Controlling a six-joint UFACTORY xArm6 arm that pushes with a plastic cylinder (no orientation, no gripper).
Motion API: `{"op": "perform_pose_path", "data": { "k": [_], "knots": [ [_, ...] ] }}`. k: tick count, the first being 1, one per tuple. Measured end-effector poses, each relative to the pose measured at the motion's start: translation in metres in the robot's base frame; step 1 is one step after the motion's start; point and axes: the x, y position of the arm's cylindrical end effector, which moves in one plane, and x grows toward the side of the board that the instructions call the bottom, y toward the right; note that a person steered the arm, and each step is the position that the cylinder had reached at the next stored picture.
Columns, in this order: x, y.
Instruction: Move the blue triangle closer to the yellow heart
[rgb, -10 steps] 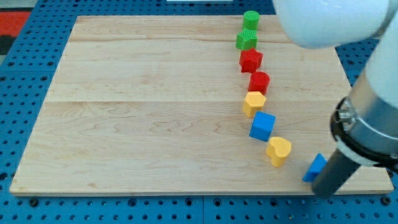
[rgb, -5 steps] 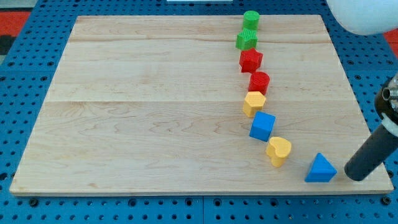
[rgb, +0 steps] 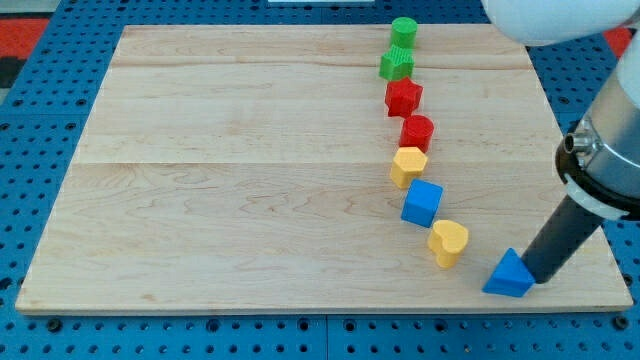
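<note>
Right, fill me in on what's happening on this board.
My tip sits against the right side of the blue triangle, near the view's bottom right corner of the wooden board. The aim is to push it toward the yellow heart, which lies just to its left with a gap between them. The heart ends a curving line of blocks running up to the view's top: blue cube, another yellow block, two red blocks, two green.

Lying flat, a pale wooden board (rgb: 250, 180) of joined planks, its grain running from left edge to right. Showing beyond every edge, a blue perforated surface (rgb: 40, 150). Peeking past the top left corner, a red patch (rgb: 25, 35).
</note>
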Motion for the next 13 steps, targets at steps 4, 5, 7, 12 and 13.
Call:
{"op": "perform_pose_path", "data": {
  "k": [4,5,7,12,13],
  "knots": [
    [0.025,-0.003],
    [0.02,-0.021],
    [0.02,-0.039],
    [0.012,-0.04],
    [0.0,0.009]
  ]
}}
